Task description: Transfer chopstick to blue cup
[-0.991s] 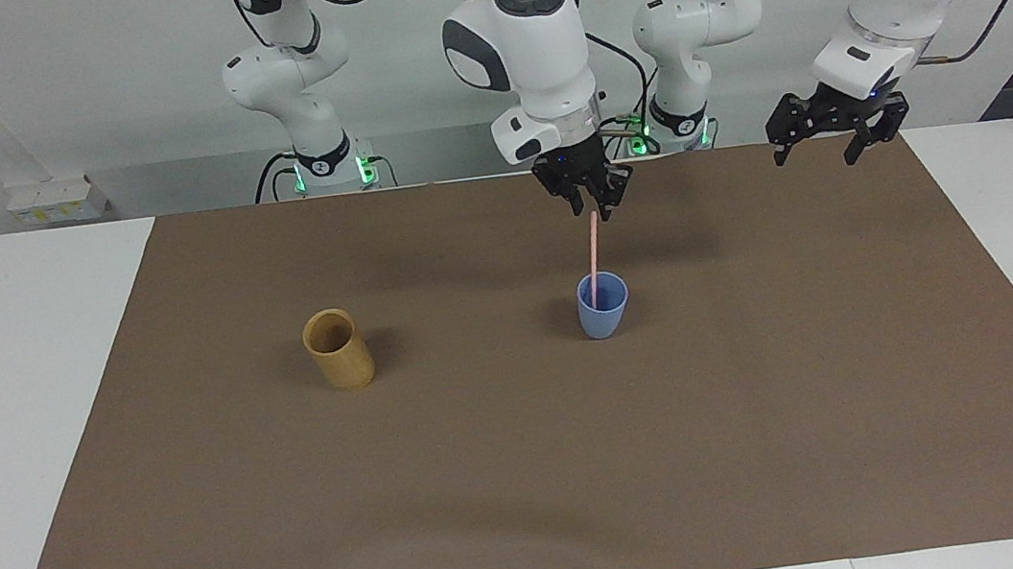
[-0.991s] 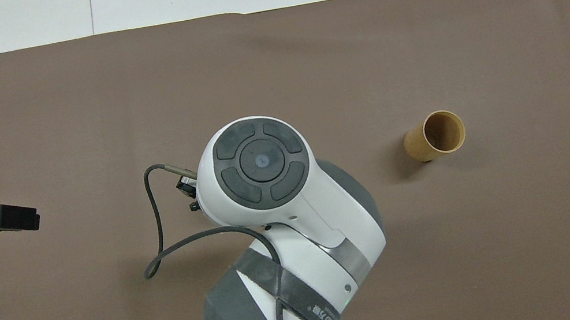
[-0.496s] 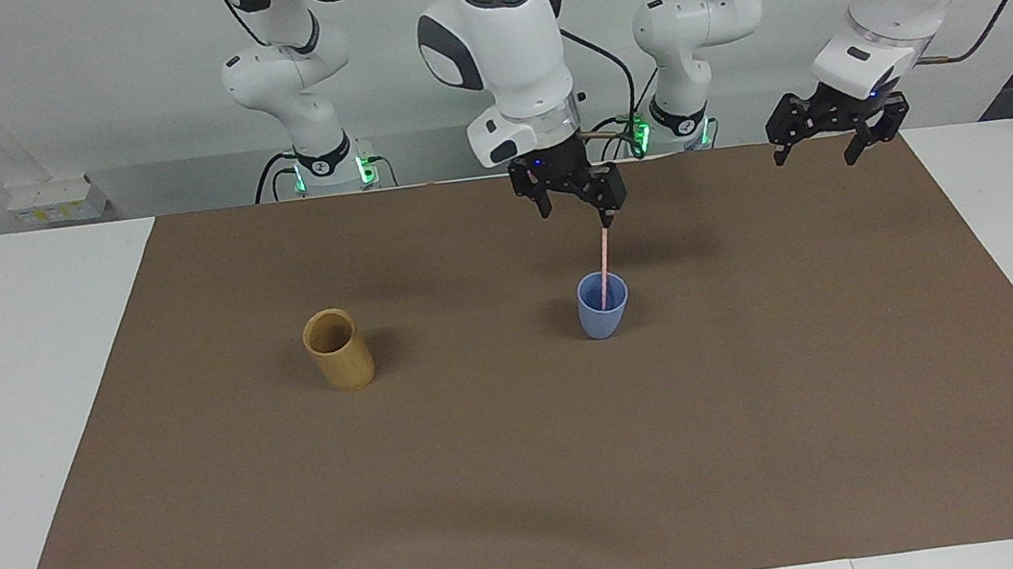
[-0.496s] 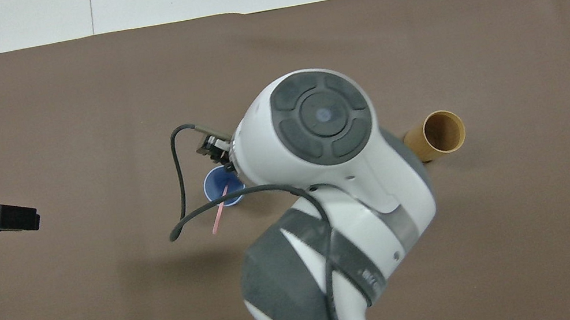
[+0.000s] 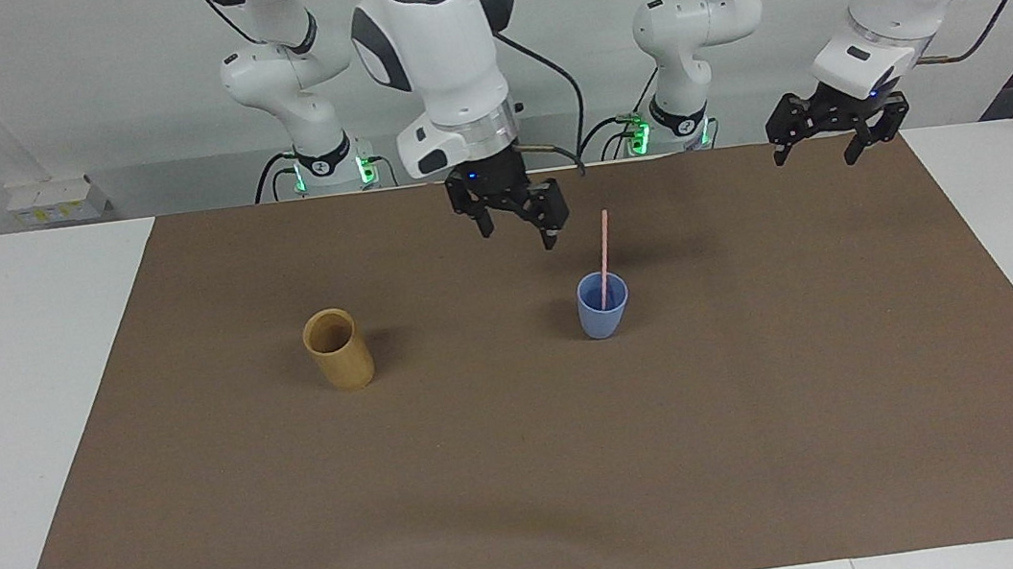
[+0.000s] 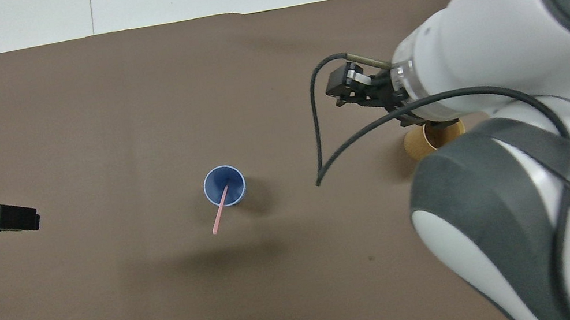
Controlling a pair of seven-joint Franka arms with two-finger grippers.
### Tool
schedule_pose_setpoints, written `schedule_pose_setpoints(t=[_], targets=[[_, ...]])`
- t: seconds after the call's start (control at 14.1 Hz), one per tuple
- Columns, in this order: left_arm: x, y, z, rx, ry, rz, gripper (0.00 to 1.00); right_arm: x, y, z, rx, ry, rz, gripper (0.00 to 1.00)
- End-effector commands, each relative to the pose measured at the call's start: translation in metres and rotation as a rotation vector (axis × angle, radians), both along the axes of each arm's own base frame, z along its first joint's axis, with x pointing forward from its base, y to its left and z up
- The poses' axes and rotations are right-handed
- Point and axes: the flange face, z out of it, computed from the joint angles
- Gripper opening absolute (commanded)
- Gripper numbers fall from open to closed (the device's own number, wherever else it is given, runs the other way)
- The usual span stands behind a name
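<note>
A: On the brown mat [image 5: 530, 475], going left to right in the facing view: bamboo cup [image 5: 339, 349] toward the right arm's end, empty, standing alone. Then the right gripper [image 5: 513, 216], up over the mat between the two cups, fingers apart, holding nothing.

B: Chopstick?

A: Pink chopstick [image 5: 603, 258] stands in the blue cup [image 5: 604, 305], lower end inside, top leaning on the rim and sticking well out. The overhead view shows it tilted toward the robots [image 6: 219, 211].

B: Handling?

A: Likely light, stiff and smooth, so it could slip in a pinch. Best grip is on the exposed upper part, above the rim. The blue cup looks like light plastic and would tip easily if the stick gets pushed sideways.

B: Last one?

A: Left gripper [image 5: 835, 128] waits over the mat's edge at the left arm's end, fingers spread, empty.

B: Surface, room?

A: Flat matte mat on a white table [image 5: 16, 383], probably decent friction. White wall above, with cables and arm bases along it.
</note>
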Motion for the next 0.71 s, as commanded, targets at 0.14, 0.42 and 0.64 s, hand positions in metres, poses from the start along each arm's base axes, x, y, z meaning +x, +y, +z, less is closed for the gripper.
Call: schedule_pose_setpoints(t=[0.14,0.42,0.64], targets=[[-0.003,0.002,0.007,-0.002,-0.004,0.006,1.00,-0.047,-0.086,0.009,-0.127,0.041,0.214,1.00],[-0.003,0.001,0.007,-0.002,-0.002,0.005,1.00,-0.027,-0.130,0.027,-0.134,0.047,0.285,1.00],[-0.003,0.002,0.007,-0.002,-0.004,0.006,1.00,-0.015,-0.145,0.037,-0.141,0.094,0.273,1.00]])
